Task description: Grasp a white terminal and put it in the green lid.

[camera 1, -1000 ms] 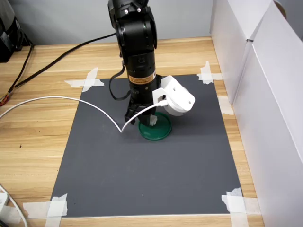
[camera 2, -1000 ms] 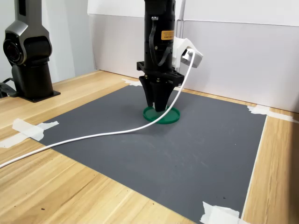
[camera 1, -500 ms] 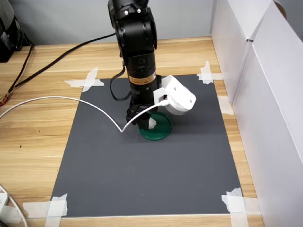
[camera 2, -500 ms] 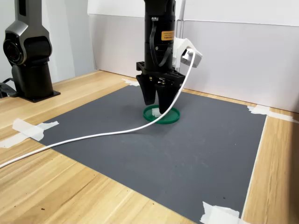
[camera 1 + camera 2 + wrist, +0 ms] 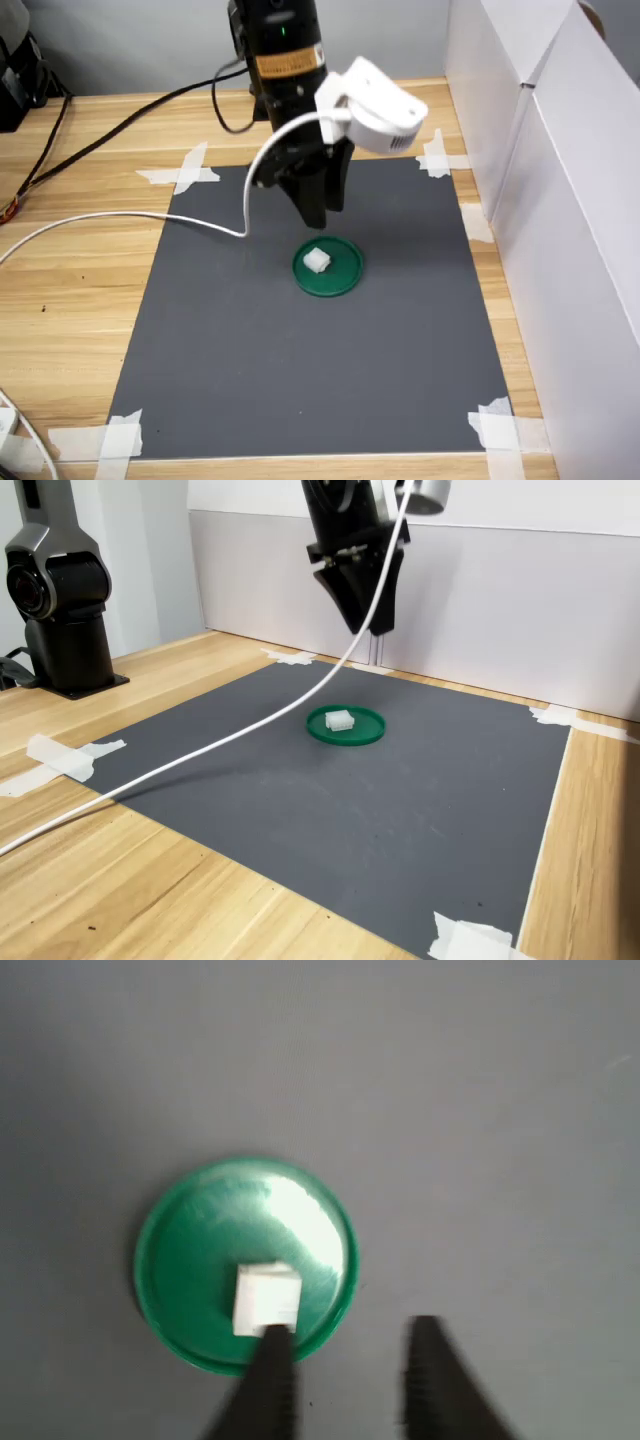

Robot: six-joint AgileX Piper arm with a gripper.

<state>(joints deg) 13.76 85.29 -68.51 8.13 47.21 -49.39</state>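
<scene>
Wrist view shows the gripper (image 5: 345, 1385) slightly spread, holding nothing. The white terminal (image 5: 267, 1300) lies inside the green lid (image 5: 200, 1260), apart from the fingertips.

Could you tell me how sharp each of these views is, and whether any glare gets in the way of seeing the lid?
The wrist view is soft throughout, with a bright glare patch on the green lid beside the white terminal, and the gripper fingertips are dark blurs; the first exterior view is fairly sharp and evenly lit, lid without glare; the second exterior view is sharp too, lid glare-free.
</scene>
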